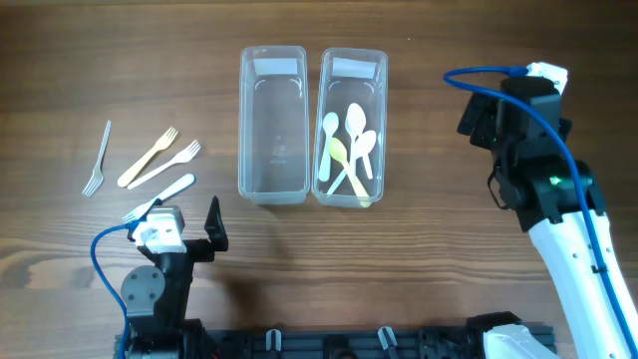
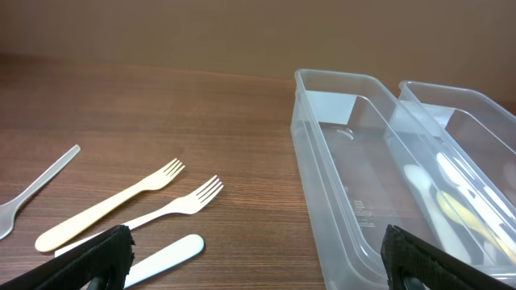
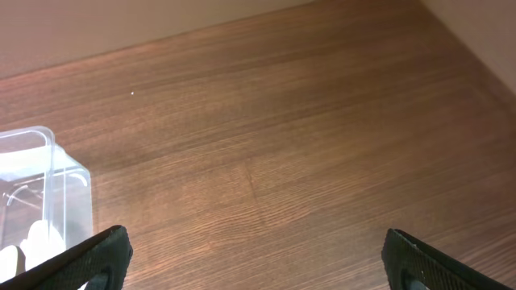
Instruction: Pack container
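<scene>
Containers first: from overhead there are two clear tubs side by side mid-table, the left container bare inside and the right container already holding a little pile of spoons, white ones plus a yellowish one. Four forks are lying loose on the wood well to the left of the tubs, so I'd guess the spoons are sorted and the forks are the job now, probably headed for the bare tub. The left gripper sits low near the front edge, just below the nearest fork, fingers spread and holding nothing. The right gripper is parked off to the right of the tubs, arm folded back, nothing in it. Left wrist view: the forks lie right ahead and the empty tub is to the right, both black fingertips wide apart at the bottom corners. Next move, I reckon, is dropping onto that closest fork and pinching it by the handle. Right wrist view: mostly bare table, only a corner of the spoon tub at the left, fingertips spread wide, nothing between them.
</scene>
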You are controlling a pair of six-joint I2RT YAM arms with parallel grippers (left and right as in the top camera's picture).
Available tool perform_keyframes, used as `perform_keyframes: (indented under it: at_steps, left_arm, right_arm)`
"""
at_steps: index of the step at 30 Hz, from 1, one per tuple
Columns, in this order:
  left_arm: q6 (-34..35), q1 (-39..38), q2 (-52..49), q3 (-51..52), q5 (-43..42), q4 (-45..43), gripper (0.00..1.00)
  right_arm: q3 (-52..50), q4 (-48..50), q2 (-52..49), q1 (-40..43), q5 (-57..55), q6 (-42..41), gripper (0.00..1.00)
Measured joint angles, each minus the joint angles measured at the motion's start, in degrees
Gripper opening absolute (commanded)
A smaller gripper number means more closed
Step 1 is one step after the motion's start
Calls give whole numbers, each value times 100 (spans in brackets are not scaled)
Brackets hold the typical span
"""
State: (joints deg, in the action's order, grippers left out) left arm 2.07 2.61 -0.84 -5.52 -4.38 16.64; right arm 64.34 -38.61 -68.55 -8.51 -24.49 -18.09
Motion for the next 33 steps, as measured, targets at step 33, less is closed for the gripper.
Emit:
perform_keyframes:
  at_steps: [33]
  left_arm:
    - [-2, 0, -4389, -4824, -107, 3318, 100]
  right_arm:
    - [0, -7, -48, 0, -2, 0, 100]
